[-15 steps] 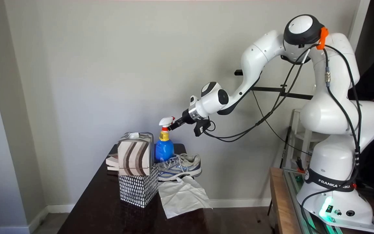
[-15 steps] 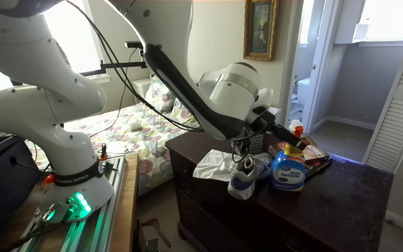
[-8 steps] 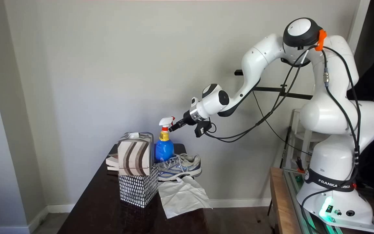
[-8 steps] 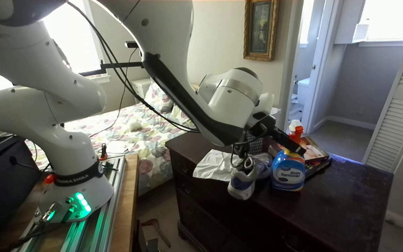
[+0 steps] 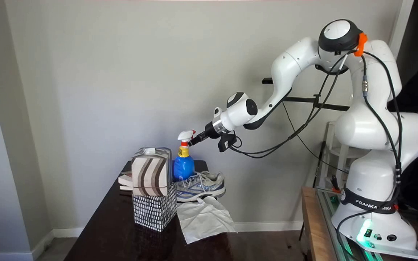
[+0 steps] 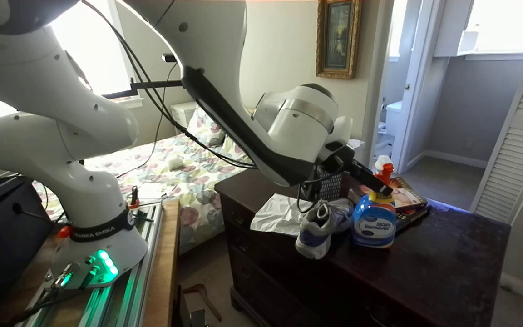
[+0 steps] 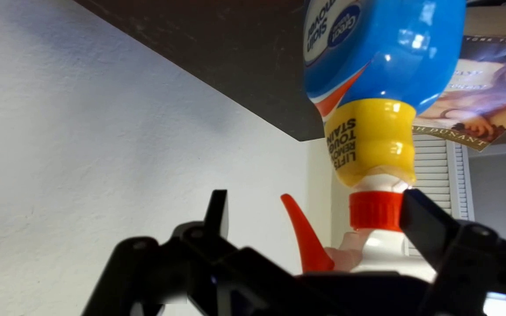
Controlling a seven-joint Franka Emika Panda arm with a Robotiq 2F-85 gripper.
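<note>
A blue spray bottle of stain remover (image 6: pixel 374 225) stands upright, with a yellow neck label, red collar and white spray head. My gripper (image 6: pixel 383 188) slants down to its neck; in an exterior view the fingertips of the gripper (image 5: pixel 191 143) overlap the edge of the bottle (image 5: pixel 184 168). The wrist view is inverted: the bottle (image 7: pixel 393 57) hangs from the top. There the gripper (image 7: pixel 316 215) is open wide, with the red trigger (image 7: pixel 305 237) and collar (image 7: pixel 375 210) between its fingers. The right-hand finger overlaps the collar's edge; whether it touches, I cannot tell.
A dark dresser (image 6: pixel 452 268) bears everything. Beside the bottle sit a grey-blue sneaker (image 5: pixel 201 186), crumpled white paper (image 5: pixel 205 219), and a patterned box (image 5: pixel 154 210) under a striped pack (image 5: pixel 150 175). Books (image 6: pixel 409 195) lie behind the bottle. A wall (image 7: pixel 103 153) rises close by.
The arm and gripper have barely moved over the last second. The bottle and the other objects have stayed in place. The jaws have not changed.
</note>
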